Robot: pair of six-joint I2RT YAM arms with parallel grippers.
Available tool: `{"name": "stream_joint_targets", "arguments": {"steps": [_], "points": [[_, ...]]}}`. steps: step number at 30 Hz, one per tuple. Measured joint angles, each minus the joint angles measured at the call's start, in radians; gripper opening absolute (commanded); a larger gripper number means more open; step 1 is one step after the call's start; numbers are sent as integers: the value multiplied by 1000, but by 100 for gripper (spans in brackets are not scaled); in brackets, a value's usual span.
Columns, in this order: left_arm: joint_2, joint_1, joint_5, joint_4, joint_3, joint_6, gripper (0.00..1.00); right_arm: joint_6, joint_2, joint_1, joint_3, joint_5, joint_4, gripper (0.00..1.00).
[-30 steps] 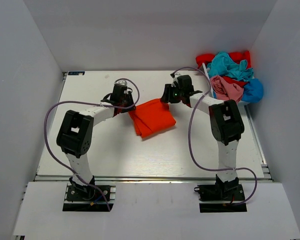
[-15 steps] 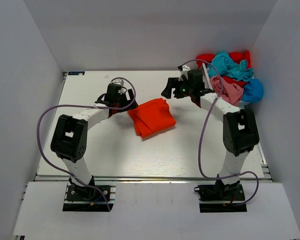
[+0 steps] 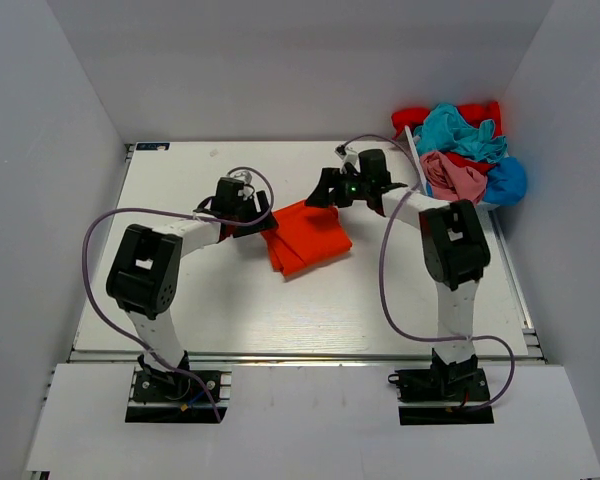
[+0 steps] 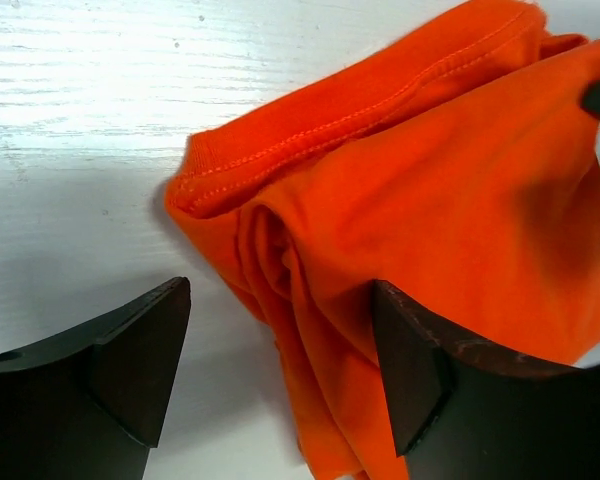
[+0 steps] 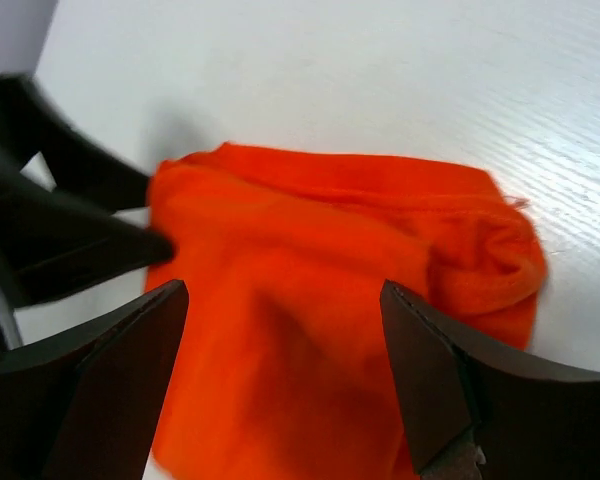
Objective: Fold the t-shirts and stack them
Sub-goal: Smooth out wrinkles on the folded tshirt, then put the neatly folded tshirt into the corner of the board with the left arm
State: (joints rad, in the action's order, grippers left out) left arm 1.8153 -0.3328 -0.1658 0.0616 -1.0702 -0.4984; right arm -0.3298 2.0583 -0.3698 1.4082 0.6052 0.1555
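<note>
1. Out in the middle of the table (image 3: 230,310) sits the orange-red t-shirt (image 3: 308,240), bunched into a rough half-folded wad rather than a tidy rectangle
2. left gripper (image 4: 278,340) has its jaws spread apart, straddling the shirt's left corner right by the stitched hem (image 4: 320,125), with nothing pinched
3. right gripper (image 5: 280,350) is spread wide too, hovering over the far edge of the cloth and holding nothing
4. the other t-shirts (image 3: 460,150) (teal, pink, red, blue) are heaped at the far right corner, well apart from this one
5. my take on doing this step right: each side should bite a single layer at a true corner or hem, not the lumpy roll in between, then both pull outward evenly so the shirt flattens before any folding. Grab a double layer and it'll probably just drag the wad around
6. branding: zip, no logo, tag or print I can read on the shirt, the arms or the table
</note>
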Motion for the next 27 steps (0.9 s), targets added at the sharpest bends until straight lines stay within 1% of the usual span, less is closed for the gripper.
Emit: {"name": "stream_joint_targets", "arguments": {"steps": [1,2,6,7,11,12,13,14,15,18,21,24,27], "points": [[10,1,0,-3,0,1,80,-15,36,1,20,-7,7,82],[20,1,0,-8,0,0,74,-37,72,2,37,-23,13,82],[70,2,-9,-18,-18,5,59,-109,184,6,116,-93,2,80],[79,2,-9,-19,-25,5,53,-132,214,8,153,-106,2,80],[107,3,-19,-35,-36,5,35,-168,245,9,201,-152,1,80],[114,4,-26,-39,-42,8,28,-174,246,10,201,-155,1,80],[122,5,-32,-43,-45,9,23,-177,245,10,201,-157,1,80],[130,5,-40,-48,-49,12,15,-177,245,10,200,-156,3,82],[138,6,-52,-55,-56,16,0,-177,245,11,198,-152,5,85],[165,8,-66,-55,-99,42,0,-159,224,13,185,-123,-1,90],[195,8,-44,-28,-163,92,0,-128,155,16,143,-94,-29,90],[213,8,22,37,-243,163,0,-94,24,16,90,-94,-50,90],[226,19,123,128,-343,242,0,-59,-161,16,16,-159,-57,90]]}}
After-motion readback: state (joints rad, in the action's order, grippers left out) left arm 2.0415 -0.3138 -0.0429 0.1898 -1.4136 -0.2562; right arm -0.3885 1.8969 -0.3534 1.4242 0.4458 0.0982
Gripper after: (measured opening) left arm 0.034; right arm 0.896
